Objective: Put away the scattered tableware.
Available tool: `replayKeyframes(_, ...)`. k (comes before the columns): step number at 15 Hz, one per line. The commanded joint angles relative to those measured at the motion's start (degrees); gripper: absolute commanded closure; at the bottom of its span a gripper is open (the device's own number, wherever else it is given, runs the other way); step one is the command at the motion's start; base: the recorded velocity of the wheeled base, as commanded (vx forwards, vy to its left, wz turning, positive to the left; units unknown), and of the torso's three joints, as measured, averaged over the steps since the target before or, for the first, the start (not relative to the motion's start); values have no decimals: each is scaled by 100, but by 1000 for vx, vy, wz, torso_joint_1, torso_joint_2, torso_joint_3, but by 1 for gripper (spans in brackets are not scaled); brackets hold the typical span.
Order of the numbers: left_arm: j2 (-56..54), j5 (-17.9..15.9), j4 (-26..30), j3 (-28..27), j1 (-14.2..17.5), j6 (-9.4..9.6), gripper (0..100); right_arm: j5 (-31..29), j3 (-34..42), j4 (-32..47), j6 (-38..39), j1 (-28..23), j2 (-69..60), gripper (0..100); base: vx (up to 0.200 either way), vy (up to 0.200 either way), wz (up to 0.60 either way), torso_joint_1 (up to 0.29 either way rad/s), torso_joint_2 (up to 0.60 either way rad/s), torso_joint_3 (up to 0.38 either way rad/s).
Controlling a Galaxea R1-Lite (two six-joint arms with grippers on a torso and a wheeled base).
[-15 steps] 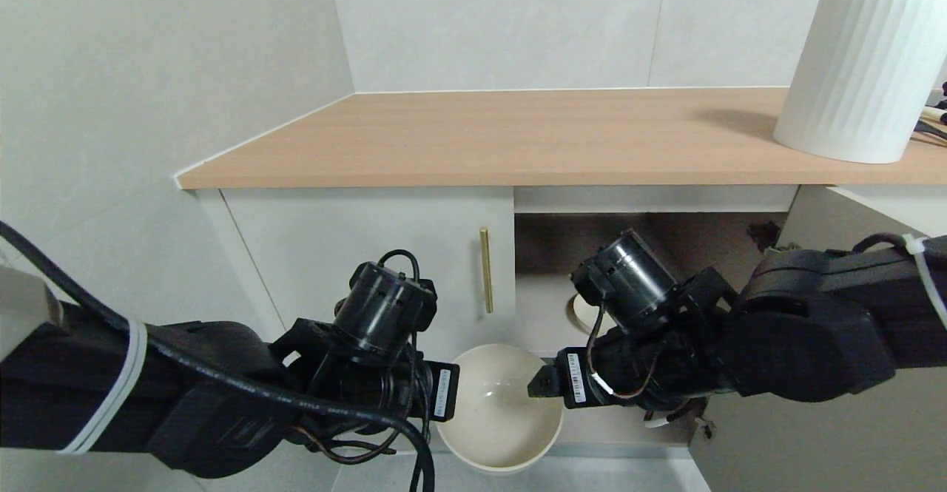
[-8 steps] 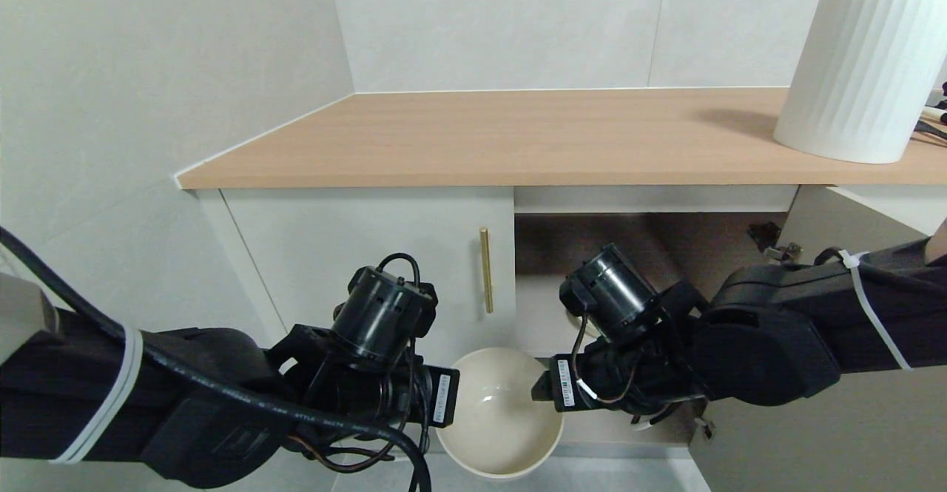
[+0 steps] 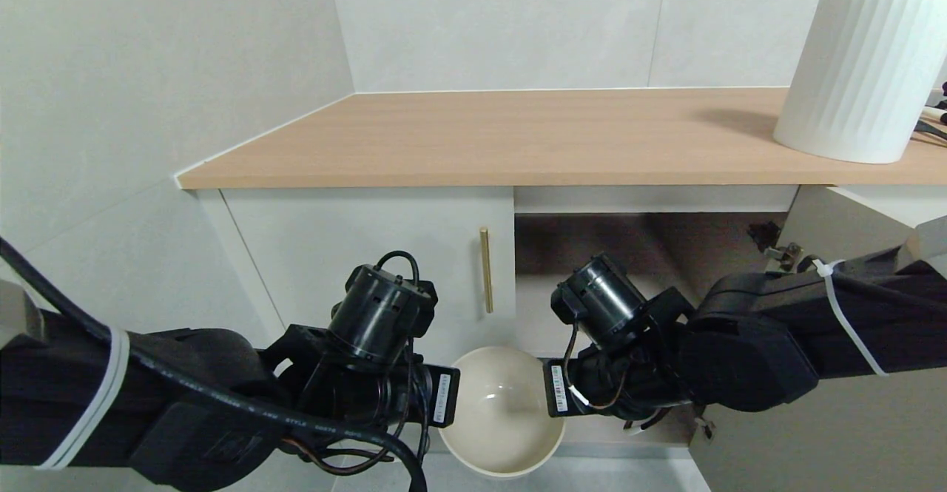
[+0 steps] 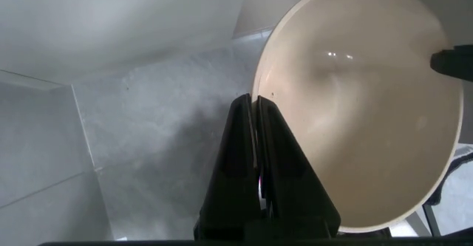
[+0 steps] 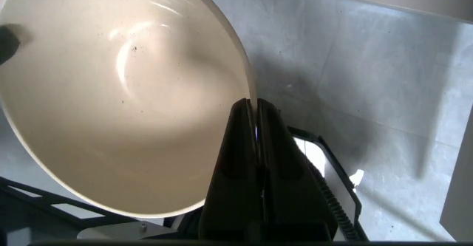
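A cream bowl [image 3: 502, 410] hangs in the air low in front of the open cabinet, held by both arms. My left gripper [image 3: 446, 397] is shut on the bowl's rim on its left side; the left wrist view has the fingers [image 4: 255, 139] pinching the rim of the bowl [image 4: 362, 106]. On the opposite side, my right gripper [image 3: 555, 399] is shut on the rim, and its fingers [image 5: 253, 139] clamp the edge of the bowl [image 5: 118, 91]. Another pale dish sits inside the cabinet, mostly hidden behind the right arm.
A wooden countertop [image 3: 518, 137] runs above the cabinets, with a white ribbed container [image 3: 862, 70] at its right end. The left cabinet door with its brass handle [image 3: 485, 270] is closed; the right compartment [image 3: 651, 248] stands open, its door [image 3: 851, 218] swung out at right.
The right arm has shifted left and lower, bringing its gripper onto the bowl's right rim. The bowl and left gripper stayed at about the same height.
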Motion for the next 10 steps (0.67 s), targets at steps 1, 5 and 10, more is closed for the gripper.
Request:
replayKeyframes(1, -7, -1, 0, -2, -11, -1, 100, -2, 1, -3, 0, 4, 9, 100, 0, 0, 0, 0, 0, 0)
replayKeyframes(5, -7, 8, 0, -2, -2, -1, 100, -2, 1, -3, 0, 4, 0, 100, 0, 0, 0, 0, 0, 0)
replayKeyframes(10, -42, -1, -8, -2, -2, -18, 0, -2, 10, -3, 0, 4, 0, 100, 0, 0, 0, 0, 0, 0)
